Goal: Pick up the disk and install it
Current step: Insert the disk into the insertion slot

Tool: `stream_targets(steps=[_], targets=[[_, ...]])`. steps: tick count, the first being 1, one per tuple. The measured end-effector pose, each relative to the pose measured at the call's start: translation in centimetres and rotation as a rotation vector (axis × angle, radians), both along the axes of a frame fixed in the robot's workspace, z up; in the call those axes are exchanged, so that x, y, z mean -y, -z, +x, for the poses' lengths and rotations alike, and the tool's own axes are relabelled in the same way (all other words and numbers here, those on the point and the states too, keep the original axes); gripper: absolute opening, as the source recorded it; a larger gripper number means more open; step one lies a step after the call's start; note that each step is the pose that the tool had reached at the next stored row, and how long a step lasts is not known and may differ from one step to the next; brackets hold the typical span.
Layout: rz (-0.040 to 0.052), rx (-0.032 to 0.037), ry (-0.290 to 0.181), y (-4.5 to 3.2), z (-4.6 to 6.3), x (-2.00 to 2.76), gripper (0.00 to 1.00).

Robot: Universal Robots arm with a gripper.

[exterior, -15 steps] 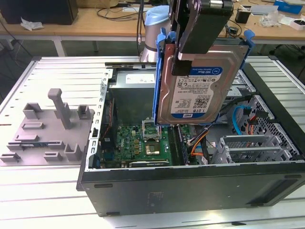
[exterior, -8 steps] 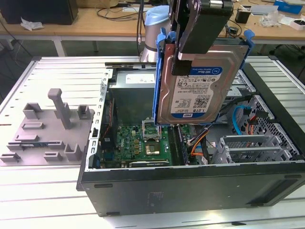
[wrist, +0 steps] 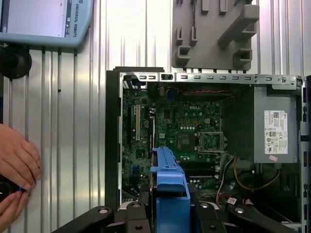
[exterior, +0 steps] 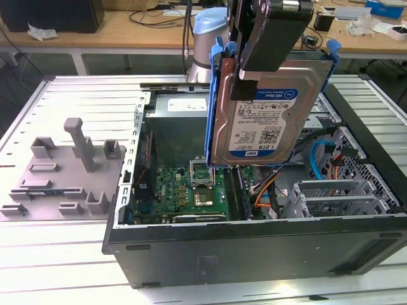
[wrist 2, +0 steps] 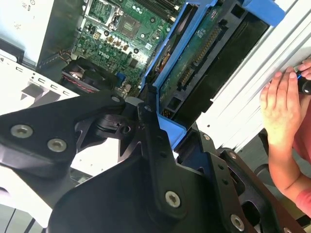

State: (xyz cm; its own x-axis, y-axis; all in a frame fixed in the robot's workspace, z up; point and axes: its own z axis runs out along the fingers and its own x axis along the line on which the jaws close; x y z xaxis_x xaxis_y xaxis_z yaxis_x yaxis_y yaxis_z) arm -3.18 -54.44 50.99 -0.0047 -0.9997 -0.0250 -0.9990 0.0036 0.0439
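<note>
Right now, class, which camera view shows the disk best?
The exterior view: the disk faces the camera, label and blue carrier plain, held upright in the gripper. The second wrist view shows its circuit-board side at a slant; the first wrist view shows its blue carrier's edge.

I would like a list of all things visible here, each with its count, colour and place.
disk: one, silver in blue carrier, held above the open case
computer case: one, black, lying open on the table
motherboard: one, green, inside the case
power supply: one, grey, inside the case
fixture: one, grey, on the table beside the case
table: one, silver slats, under the case
hands: two, a person's, over the table
pincer: one, black, shut on the disk
</note>
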Motion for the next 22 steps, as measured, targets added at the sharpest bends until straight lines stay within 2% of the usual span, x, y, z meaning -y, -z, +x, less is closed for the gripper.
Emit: stream_targets(steps=[3, 6, 9, 22], targets=[[0.0001, 0.0030, 0.000, 0.01, 0.1, 0.00, 0.37], [-0.0002, 0.0144, 0.004, 0.05, 0.2, 0.00, 0.37], [-0.0001, 0.0190, 0.015, 0.12, 0.3, 0.00, 0.37], [-0.0002, 0.0197, 0.032, 0.23, 1.3, 0.00, 0.37]])
